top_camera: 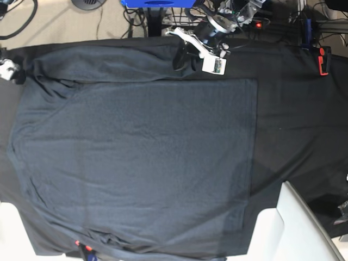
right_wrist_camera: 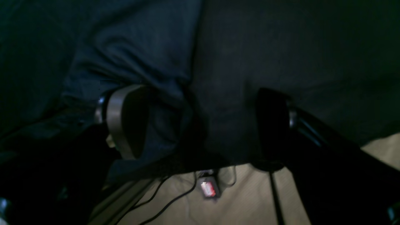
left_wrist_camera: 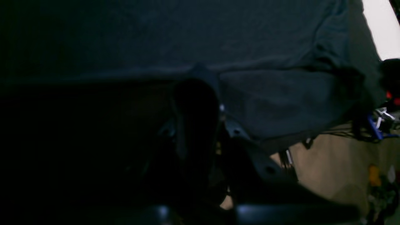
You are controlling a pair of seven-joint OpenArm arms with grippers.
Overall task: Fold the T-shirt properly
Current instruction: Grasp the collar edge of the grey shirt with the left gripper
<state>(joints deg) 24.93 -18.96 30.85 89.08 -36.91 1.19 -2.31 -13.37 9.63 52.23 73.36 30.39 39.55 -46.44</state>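
The dark grey T-shirt (top_camera: 136, 152) lies spread flat over the black table covering (top_camera: 299, 119), with a folded band along its far edge. My left gripper (top_camera: 184, 58) sits at the right end of that band. In the left wrist view it (left_wrist_camera: 200, 90) is very dark, with the shirt (left_wrist_camera: 250, 47) just beyond it, so its jaws cannot be read. My right gripper (top_camera: 8, 70) is at the left sleeve, by the table edge. In the right wrist view it (right_wrist_camera: 197, 93) is open, its fingers (right_wrist_camera: 125, 122) straddling a rumpled shirt fold (right_wrist_camera: 134, 53) and the black covering (right_wrist_camera: 297, 56).
A red clamp (top_camera: 323, 60) grips the covering at the far right. A small red and blue item (top_camera: 82, 249) sits at the near edge. A white panel (top_camera: 296, 228) is at the lower right. Cables lie on the beige floor (right_wrist_camera: 250, 193) past the table edge.
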